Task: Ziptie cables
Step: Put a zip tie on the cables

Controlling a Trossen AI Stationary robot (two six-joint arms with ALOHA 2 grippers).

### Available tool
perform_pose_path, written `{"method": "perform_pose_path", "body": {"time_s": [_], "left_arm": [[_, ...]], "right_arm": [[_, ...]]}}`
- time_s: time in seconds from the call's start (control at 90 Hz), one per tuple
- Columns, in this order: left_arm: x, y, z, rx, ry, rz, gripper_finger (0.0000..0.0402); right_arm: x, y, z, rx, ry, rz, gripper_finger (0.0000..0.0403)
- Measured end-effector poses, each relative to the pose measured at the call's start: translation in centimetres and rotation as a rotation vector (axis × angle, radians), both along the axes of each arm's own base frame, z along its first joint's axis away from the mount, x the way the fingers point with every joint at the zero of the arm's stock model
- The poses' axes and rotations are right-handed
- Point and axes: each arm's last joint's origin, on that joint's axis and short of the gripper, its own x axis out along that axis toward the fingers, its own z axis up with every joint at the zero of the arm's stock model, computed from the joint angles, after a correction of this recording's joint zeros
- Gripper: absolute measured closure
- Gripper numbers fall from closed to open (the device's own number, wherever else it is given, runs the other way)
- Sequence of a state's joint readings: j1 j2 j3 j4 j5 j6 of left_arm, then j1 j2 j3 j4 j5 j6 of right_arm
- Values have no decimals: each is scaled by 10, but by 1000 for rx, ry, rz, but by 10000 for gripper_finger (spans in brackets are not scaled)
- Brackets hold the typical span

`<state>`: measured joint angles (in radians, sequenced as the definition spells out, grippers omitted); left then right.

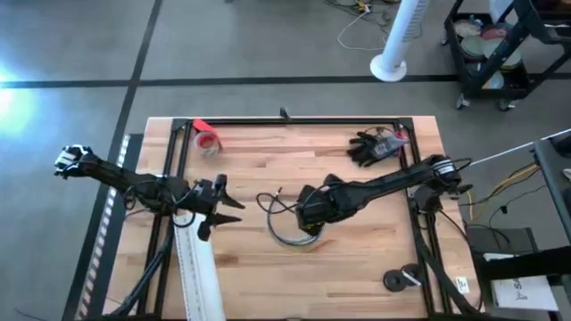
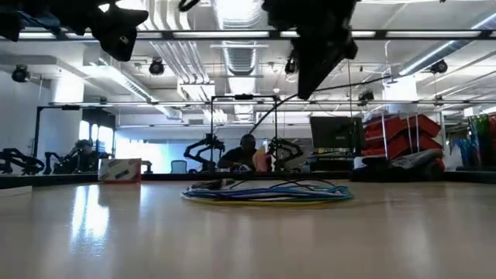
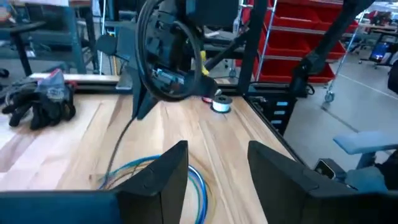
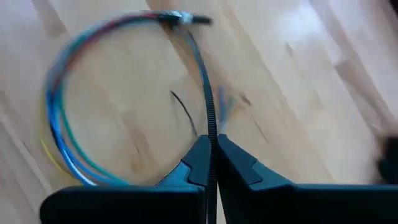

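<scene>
Right pincer (image 4: 212, 163) clamped on black ziptie (image 4: 210, 106) over coiled cables (image 4: 59, 118), mid-counter (image 1: 268, 267). Left pincer (image 3: 214, 171) apart, hovering nearby.

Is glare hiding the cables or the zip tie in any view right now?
Low view: ceiling lights mirror as a bright streak on the table at left, clear of the cables. Right wrist view: sheen on the table lies away from the right gripper; the zip tie it pinches reads dark. High view: glare only on the floor.
</scene>
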<state>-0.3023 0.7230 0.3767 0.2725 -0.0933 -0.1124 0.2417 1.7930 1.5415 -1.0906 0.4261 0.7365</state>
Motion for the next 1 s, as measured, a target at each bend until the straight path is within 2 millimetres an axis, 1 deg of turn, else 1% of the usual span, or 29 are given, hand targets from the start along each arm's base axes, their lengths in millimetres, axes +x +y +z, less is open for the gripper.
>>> {"method": "perform_pose_path", "body": {"time_s": [0.089, 0.144, 0.211, 0.311, 0.433, 0.522, 0.678, 0.856, 1.0], "left_arm": [[2, -1, 1, 8, -21, 2, 243], [3, -1, 0, 24, -27, 5, 245], [7, -1, -2, 43, -23, 46, 248], [12, 1, -7, 72, -7, 137, 251], [21, 0, -9, 99, -31, 188, 253], [28, -2, -9, 107, -78, 187, 250], [37, -7, -13, 134, -128, 121, 239], [43, -9, -14, 135, -173, 127, 228], [46, -10, -7, 105, -288, 139, 222]], "right_arm": [[-14, -5, 11, -44, -5, -36, 400], [-19, -7, 19, -63, -38, -48, 400], [-26, -9, 29, -70, -71, -50, 400], [-31, -9, 40, -77, -133, -44, 400], [-34, -3, 45, -114, -193, 10, 401], [-32, 7, 45, -130, -241, 85, 401], [-28, 29, 46, -133, -333, 201, 401], [-33, 54, 48, -228, -416, 232, 401], [-38, 74, 42, -246, -477, 269, 401]]}}
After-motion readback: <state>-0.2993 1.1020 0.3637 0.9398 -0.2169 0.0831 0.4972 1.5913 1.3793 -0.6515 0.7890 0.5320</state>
